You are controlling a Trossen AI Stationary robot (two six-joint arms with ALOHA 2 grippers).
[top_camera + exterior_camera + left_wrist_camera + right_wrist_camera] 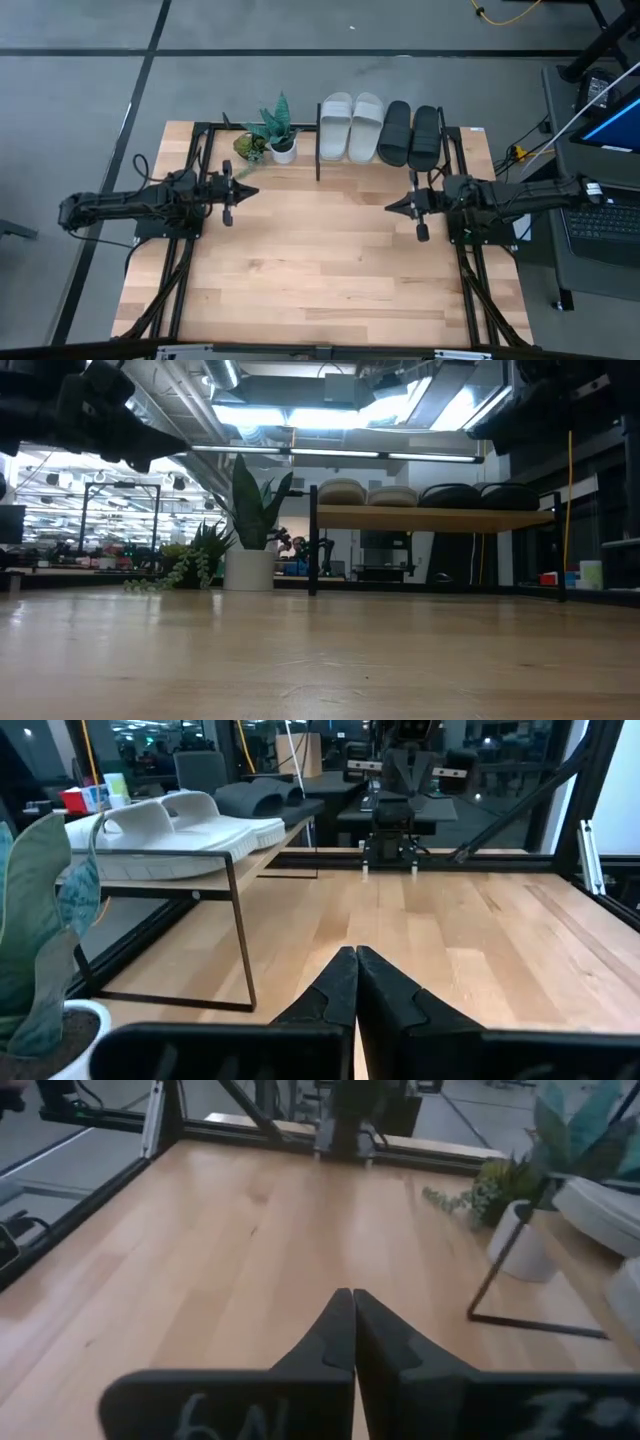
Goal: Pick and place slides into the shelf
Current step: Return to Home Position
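Note:
Two pale grey-white slides (351,127) and two black slides (410,134) lie side by side, soles down, on the shelf's light wooden top board (430,517) at the table's far edge. They also show in the left wrist view (180,832). My left gripper (252,191) is shut and empty above the table's left side. My right gripper (391,206) is shut and empty above the table's right side. Both point toward the table's middle.
A white pot with a green plant (279,133) and a smaller trailing plant (248,146) stand left of the shelf at the far edge. Black frame rails (186,255) run along both table sides. Bare wood (320,260) fills the middle and near part.

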